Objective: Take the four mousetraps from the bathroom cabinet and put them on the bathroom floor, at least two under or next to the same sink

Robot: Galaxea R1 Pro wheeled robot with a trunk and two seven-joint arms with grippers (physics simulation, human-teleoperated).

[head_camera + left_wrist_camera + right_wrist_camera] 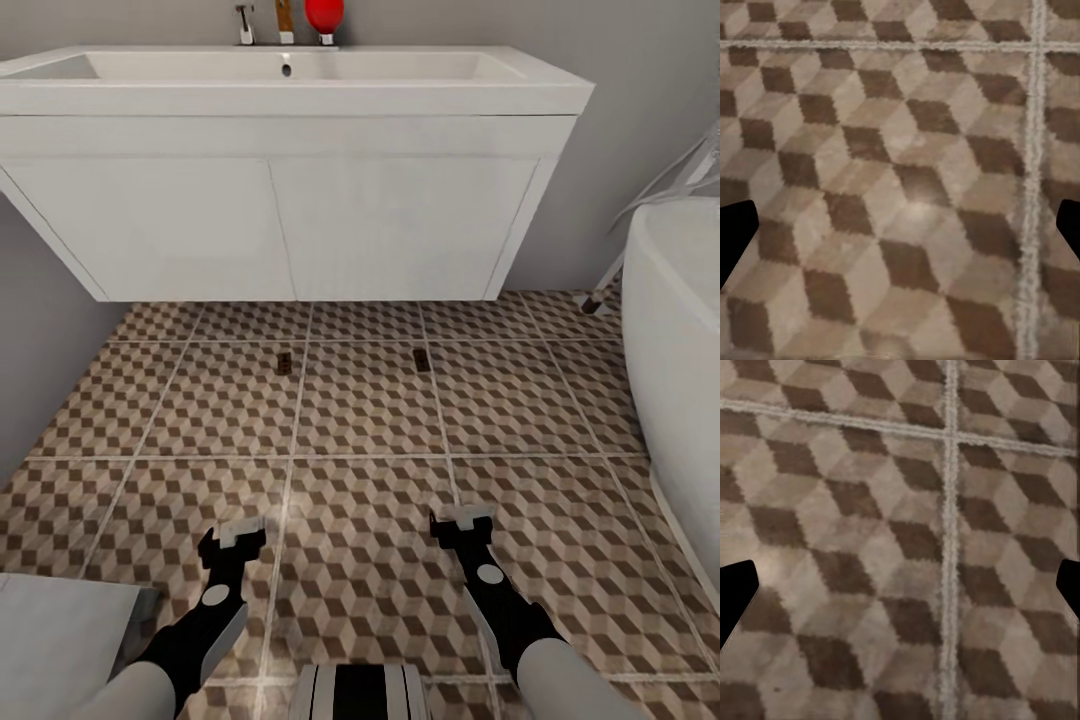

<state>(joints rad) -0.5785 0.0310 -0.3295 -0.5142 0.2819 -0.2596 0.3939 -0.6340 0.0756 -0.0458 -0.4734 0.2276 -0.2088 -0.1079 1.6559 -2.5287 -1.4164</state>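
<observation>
I see left gripper (232, 537) low over bathroom floor (360, 400), fingers spread, nothing between. Two mousetraps lie on tiles just before sink cabinet (290, 210): left mousetrap (284, 362), right mousetrap (422, 359), well apart. Right gripper (463, 521) fingers spread, empty. Bathtub (680, 340) at far right.

Bathroom floor (360, 420): matt patterned tile, pale rough grout. Sink (290, 85): smooth glossy white. Bathtub (680, 330): smooth white.
</observation>
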